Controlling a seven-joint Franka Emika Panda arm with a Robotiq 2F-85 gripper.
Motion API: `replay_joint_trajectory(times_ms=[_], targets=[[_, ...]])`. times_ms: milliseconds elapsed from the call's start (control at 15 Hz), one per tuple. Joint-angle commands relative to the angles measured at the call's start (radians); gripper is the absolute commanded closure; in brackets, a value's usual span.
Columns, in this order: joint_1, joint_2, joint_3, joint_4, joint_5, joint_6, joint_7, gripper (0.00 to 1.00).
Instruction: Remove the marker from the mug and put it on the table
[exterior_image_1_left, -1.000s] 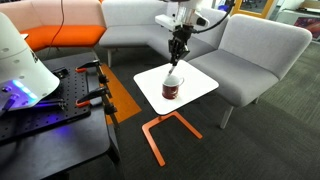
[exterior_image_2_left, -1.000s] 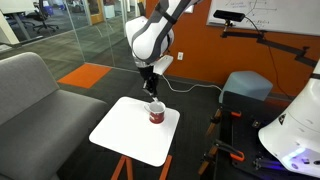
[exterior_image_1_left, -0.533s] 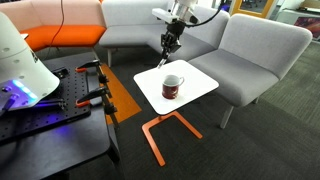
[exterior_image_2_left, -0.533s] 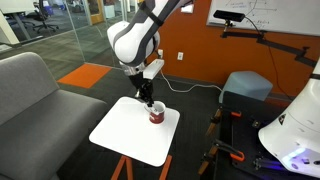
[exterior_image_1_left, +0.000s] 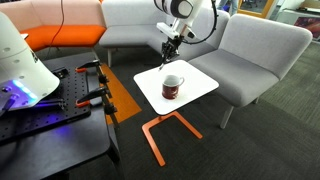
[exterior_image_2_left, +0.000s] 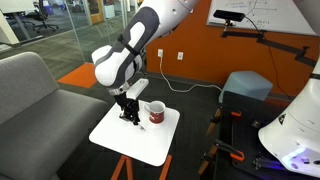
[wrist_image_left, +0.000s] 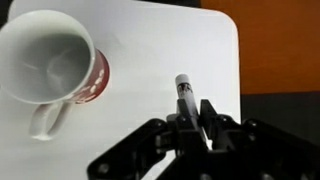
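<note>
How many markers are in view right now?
1: the marker, clamped in the jaws of the gripper, over the white table beside the mug, whose inside shows empty.

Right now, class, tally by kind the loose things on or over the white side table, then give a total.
mug, standing on the side table: 1
marker, held in the tool: 1
Total: 2

exterior views overlook the table (exterior_image_1_left: 200, 85), wrist view close above
</note>
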Motion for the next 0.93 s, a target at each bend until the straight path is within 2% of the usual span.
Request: replay_joint_trajectory(times_ms=[0, 333, 400, 467, 600, 867], targets=[[0.008, 0.094, -0.01, 0.118, 0.016, -0.048, 0.004, 0.95], [0.007, 0.181, -0.026, 0.198, 0.014, -0.039, 0.022, 0.95], [0.012, 0.186, -0.033, 0.205, 0.007, -0.03, 0.028, 0.91], [0.01, 0.189, -0.034, 0.212, 0.008, -0.029, 0.029, 0.56], [0.016, 0.18, -0.044, 0.209, -0.002, -0.013, 0.032, 0.54], [0.014, 0.115, -0.045, 0.161, -0.009, 0.031, 0.016, 0.24]])
